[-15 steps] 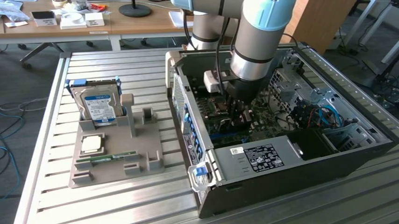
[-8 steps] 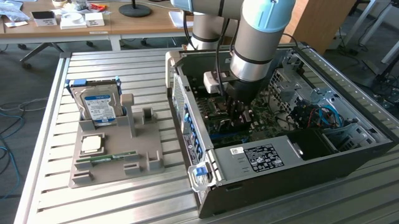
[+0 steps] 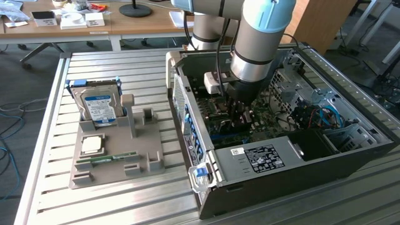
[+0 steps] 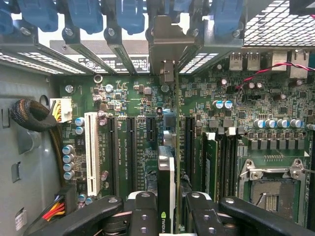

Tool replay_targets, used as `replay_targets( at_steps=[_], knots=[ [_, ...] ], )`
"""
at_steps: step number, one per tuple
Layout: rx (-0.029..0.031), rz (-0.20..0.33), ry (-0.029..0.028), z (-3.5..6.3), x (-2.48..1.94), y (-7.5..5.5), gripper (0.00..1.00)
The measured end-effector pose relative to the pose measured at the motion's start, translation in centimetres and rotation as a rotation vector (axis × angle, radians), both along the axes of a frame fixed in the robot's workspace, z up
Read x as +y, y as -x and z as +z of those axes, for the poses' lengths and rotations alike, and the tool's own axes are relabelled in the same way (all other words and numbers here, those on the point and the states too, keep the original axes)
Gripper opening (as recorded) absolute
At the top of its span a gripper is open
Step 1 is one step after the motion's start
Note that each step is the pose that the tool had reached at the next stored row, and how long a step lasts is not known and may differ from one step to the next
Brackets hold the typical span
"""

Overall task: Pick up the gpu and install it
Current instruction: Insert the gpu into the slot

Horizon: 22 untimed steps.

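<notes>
Inside the open computer case (image 3: 350, 154), the gpu (image 4: 166, 191) is held edge-on above the motherboard (image 4: 128, 128), the gripper (image 4: 166, 216) jaws clamped on it. Its bracket should be kept aligned with the rear slot opening (image 4: 165, 44) and the card kept square over the expansion slot (image 4: 167, 132).

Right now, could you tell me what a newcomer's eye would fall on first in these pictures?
Most striking is the arm plunging into the open computer case, which lies on the slatted table. In the wrist view, the claw is closed on the gpu, edge-on above the green motherboard. At the exterior view's left, a grey holder carries a hard drive.
</notes>
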<state>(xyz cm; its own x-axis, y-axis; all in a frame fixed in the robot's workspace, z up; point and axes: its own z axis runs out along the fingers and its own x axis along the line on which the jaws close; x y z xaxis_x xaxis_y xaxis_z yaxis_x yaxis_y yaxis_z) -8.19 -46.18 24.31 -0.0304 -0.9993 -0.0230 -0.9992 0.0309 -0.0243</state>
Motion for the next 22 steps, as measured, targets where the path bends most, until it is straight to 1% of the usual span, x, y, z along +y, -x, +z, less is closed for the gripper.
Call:
replay_targets(
  at_steps=[22],
  knots=[
    [-0.0001, -0.011, 0.0001, -0.17, 0.07, 0.2, 0.27]
  ],
)
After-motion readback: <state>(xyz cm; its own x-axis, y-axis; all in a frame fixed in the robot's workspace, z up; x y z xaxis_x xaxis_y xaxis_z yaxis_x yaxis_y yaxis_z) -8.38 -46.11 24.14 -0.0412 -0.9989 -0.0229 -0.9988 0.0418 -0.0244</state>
